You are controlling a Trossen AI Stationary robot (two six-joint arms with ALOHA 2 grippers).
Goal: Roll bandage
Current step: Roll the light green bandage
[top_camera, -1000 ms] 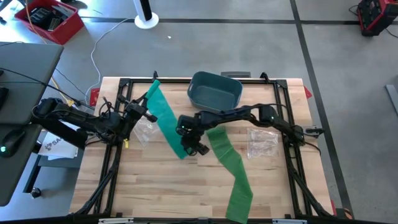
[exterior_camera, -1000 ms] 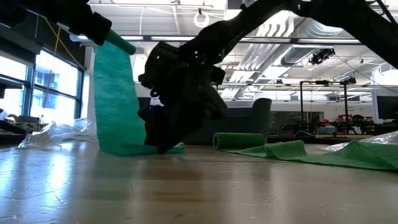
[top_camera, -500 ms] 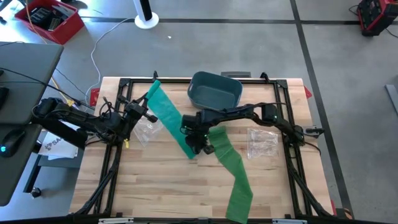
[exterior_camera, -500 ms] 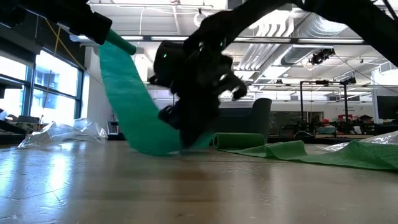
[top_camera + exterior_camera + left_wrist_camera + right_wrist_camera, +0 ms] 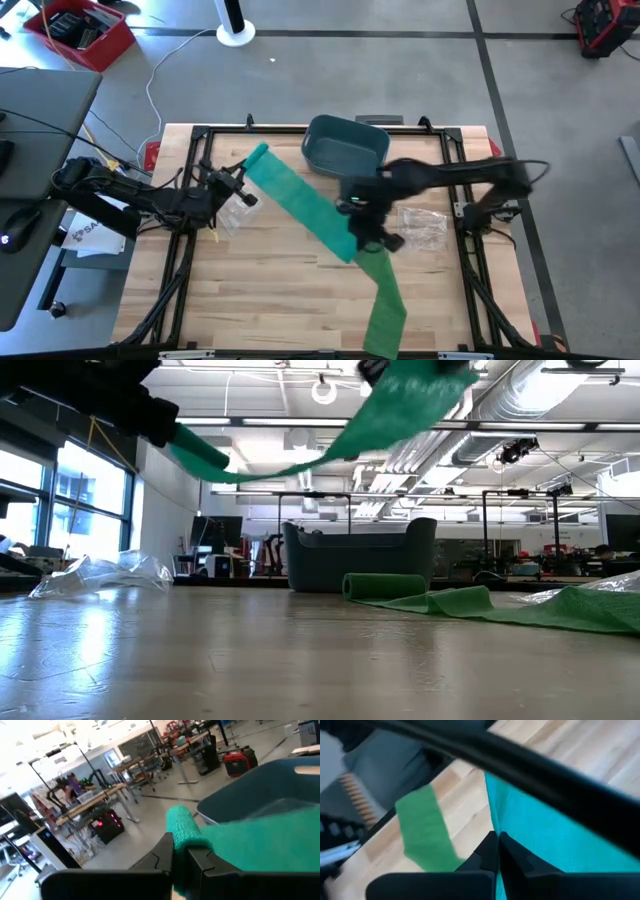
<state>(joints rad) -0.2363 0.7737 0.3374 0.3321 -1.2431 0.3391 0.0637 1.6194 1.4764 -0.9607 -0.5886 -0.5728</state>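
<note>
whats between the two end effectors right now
The teal bandage spans the gap, lifted off the table: the left end effector pinches one end, the right end effector the other. The high view shows it.

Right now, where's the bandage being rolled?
High view: the teal-green bandage hangs off the table, stretched between left gripper and right gripper, in front of the bin.

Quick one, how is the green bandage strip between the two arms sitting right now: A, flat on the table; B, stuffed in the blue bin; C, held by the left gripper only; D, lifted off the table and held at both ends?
D: the bandage strip spans in the air from the left gripper to the right gripper, both shut on it.
</note>
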